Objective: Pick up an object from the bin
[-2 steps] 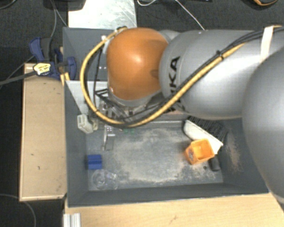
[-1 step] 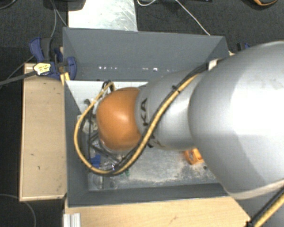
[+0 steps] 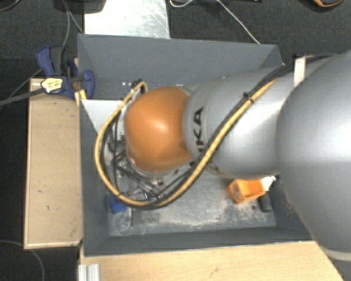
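My gripper (image 3: 139,181) hangs low over the bin's front left part; just a bit of its dark metal body peeks out under the arm's orange cover. A small blue thing (image 3: 113,204) lies on the floor just left of and in front of it. A clear, glassy thing (image 3: 123,219) lies beside the blue one, against the front wall. What lies directly under the gripper is hidden.
An orange block-shaped thing with a white end (image 3: 248,189) lies at the front right, and a small black thing (image 3: 264,204) is next to it. The thick silver arm and its looped cables cover the middle and right of the bin.
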Controlling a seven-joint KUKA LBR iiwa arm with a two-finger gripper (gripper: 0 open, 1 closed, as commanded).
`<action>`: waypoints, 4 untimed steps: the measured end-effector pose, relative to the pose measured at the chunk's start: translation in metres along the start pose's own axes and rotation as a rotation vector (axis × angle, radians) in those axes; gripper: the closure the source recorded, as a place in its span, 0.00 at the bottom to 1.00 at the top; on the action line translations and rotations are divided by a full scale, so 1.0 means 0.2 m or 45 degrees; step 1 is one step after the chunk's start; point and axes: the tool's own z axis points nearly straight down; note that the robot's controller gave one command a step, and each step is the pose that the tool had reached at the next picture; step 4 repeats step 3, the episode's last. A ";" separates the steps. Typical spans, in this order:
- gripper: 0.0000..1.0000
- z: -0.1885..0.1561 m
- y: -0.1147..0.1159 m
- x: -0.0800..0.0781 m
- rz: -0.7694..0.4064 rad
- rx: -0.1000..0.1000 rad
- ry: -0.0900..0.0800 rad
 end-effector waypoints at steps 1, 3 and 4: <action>0.00 0.30 -0.03 0.03 0.249 0.001 0.008; 1.00 0.43 -0.01 0.05 0.789 -0.011 -0.012; 1.00 0.43 -0.01 0.05 0.789 -0.011 -0.012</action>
